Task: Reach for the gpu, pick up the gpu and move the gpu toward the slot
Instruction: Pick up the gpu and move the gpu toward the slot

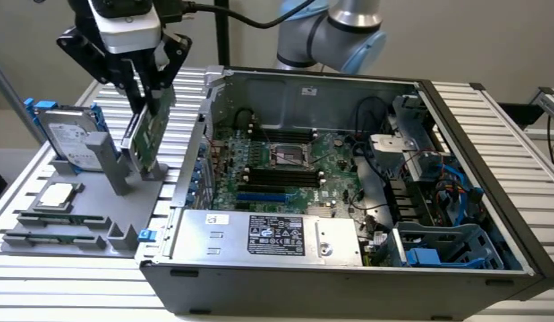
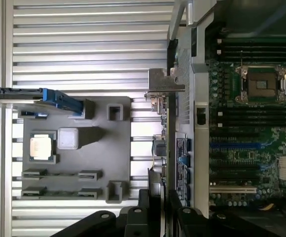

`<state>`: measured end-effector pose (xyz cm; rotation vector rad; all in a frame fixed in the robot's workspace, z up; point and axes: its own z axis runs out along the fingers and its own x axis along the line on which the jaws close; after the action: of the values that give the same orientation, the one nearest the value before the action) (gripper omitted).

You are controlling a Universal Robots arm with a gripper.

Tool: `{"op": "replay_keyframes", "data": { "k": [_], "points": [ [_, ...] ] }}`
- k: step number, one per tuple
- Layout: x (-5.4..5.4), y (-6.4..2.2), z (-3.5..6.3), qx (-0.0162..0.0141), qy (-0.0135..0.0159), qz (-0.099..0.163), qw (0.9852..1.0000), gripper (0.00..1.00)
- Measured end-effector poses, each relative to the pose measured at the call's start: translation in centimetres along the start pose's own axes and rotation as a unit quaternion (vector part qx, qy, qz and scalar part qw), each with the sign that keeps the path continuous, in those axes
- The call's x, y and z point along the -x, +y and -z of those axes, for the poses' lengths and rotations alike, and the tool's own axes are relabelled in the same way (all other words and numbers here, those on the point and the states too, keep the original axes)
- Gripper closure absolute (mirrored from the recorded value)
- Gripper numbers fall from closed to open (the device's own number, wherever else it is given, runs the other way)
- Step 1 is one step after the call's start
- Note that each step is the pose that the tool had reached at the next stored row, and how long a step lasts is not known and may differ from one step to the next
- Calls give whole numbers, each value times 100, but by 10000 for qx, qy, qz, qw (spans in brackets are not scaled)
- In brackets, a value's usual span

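Pincer [image 1: 148, 84] pinching gpu [image 1: 150, 127] by top edge, upper left | thin, light, stiff, fragile; grip bare board edges.

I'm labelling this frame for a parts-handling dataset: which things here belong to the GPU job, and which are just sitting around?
Part of the job:
- gpu, standing on edge in the grey holder tray
- end effector, down over the card's top edge
- open computer case with the motherboard and its slots

Lying about:
- hard drive with blue rails
- square silver chip
- memory sticks
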<state>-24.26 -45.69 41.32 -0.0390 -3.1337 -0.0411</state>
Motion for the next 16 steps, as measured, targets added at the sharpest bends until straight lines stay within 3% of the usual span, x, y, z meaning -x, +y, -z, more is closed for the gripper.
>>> {"op": "replay_keyframes", "data": {
  "k": [5,8,16],
  "points": [
    [223,9,148,77,7,11,10000,74],
    [361,15,198,106,19,11,9999,74],
    [723,24,204,107,58,9,9999,74]
  ]
}}
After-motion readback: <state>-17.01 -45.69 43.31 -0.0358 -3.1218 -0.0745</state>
